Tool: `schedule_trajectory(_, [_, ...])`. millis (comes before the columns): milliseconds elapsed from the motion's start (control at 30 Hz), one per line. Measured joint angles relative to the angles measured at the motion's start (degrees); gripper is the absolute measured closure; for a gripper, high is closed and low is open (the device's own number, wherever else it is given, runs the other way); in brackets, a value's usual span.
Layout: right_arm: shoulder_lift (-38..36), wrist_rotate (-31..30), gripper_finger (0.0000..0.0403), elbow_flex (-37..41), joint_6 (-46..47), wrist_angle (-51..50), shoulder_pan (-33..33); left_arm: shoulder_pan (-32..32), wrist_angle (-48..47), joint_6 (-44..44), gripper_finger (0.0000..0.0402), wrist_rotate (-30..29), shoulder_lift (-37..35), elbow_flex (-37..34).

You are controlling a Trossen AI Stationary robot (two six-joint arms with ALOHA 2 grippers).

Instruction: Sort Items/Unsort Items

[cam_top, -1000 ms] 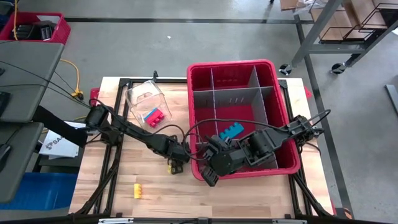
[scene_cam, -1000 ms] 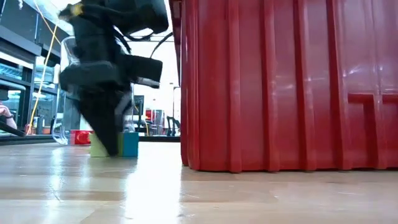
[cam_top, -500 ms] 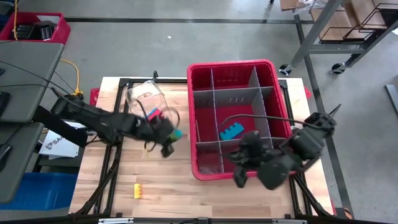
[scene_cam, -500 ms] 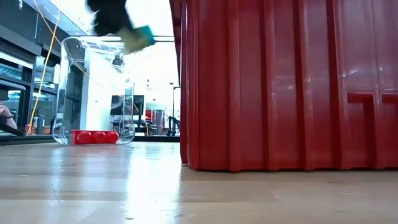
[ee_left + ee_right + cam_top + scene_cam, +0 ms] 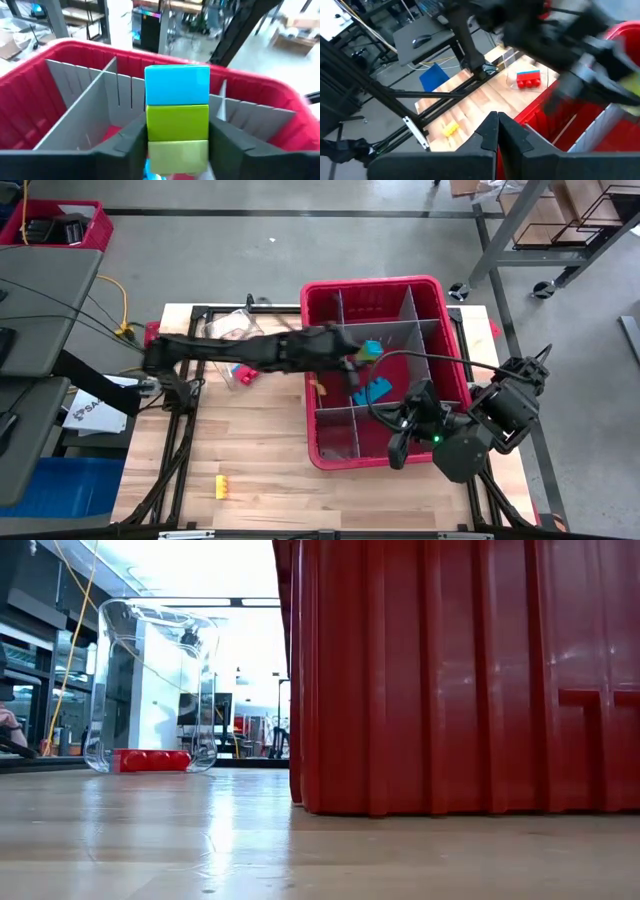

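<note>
Over the red divided bin, seen from above, the left arm stretches right across the desk, and its left hand hangs above the bin's middle row of compartments, clamped on a blue and green block stack. A blue blocky piece lies in the compartment just below that hand. Near the bin's front right corner sits the right hand, its fingers pressed together with nothing between them. A clear plastic container lies tipped at the back left of the desk, with a red block and a bit of blue at its mouth. One yellow block rests alone near the desk's front left.

Down at desk level, the bin's ribbed red wall fills the right side, the clear container stands off to the left, and the red block lies at its base. Neither hand shows here.

Through the left wrist camera, the stack is gripped between the two dark fingers, blue on top, two green layers under it, grey dividers of the bin behind.

Through the right wrist camera, the fingers meet tip to tip over the bin's rim; beyond them, the yellow block and the red block lie on the wood.
</note>
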State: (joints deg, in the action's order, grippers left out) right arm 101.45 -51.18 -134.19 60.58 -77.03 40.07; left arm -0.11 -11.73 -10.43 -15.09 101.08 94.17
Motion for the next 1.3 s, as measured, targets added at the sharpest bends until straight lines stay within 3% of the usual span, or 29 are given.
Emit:
schedule_trajectory(167, [0.0,0.7,0.0403,0.0,0.0,0.6,0.2,1.6,-8.0,-0.9,0.0115,2.1,11.5,13.7])
schedule_trajectory(300, [0.0,0.8,0.0403,0.0,-0.5,0.5,0.5,2.2,-20.5,-2.5,0.0047,3.1,14.9,21.6])
schedule_trajectory(467, [0.0,0.9,0.0403,0.0,-2.4,0.5,0.5,1.7,-36.6,2.6,0.0029,4.9,11.5,23.3])
schedule_trajectory(633, [0.0,0.9,0.0403,0.0,-3.0,-0.2,0.5,-1.9,-47.3,3.3,0.003,2.0,3.7,21.0])
schedule_trajectory(800, [0.0,0.1,0.0403,0.0,-3.0,-0.3,0.4,-9.0,-47.9,-5.5,0.003,-10.0,-6.4,8.6])
schedule_trajectory(900, [0.0,-0.2,0.0403,0.0,-3.0,-0.4,0.4,-15.2,-48.0,-17.7,0.003,-22.9,-12.7,-3.4])
schedule_trajectory(967, [0.0,-1.1,0.0403,0.0,-3.0,-0.4,0.4,-18.9,-48.4,-25.9,0.003,-27.6,-15.7,-12.1])
schedule_trajectory(1133, [0.0,-1.1,0.0403,0.0,-2.7,-0.4,-0.3,-22.1,-54.4,-34.2,0.003,-19.4,-18.0,-28.4])
schedule_trajectory(1200, [0.0,-0.9,0.0403,0.0,-2.6,-0.4,-0.8,-20.2,-57.2,-35.8,0.003,-18.0,-17.6,-32.7])
schedule_trajectory(1300, [0.0,-0.8,0.0403,0.0,-2.6,-0.3,-1.8,-14.7,-53.6,-31.9,0.003,-14.3,-17.5,-38.5])
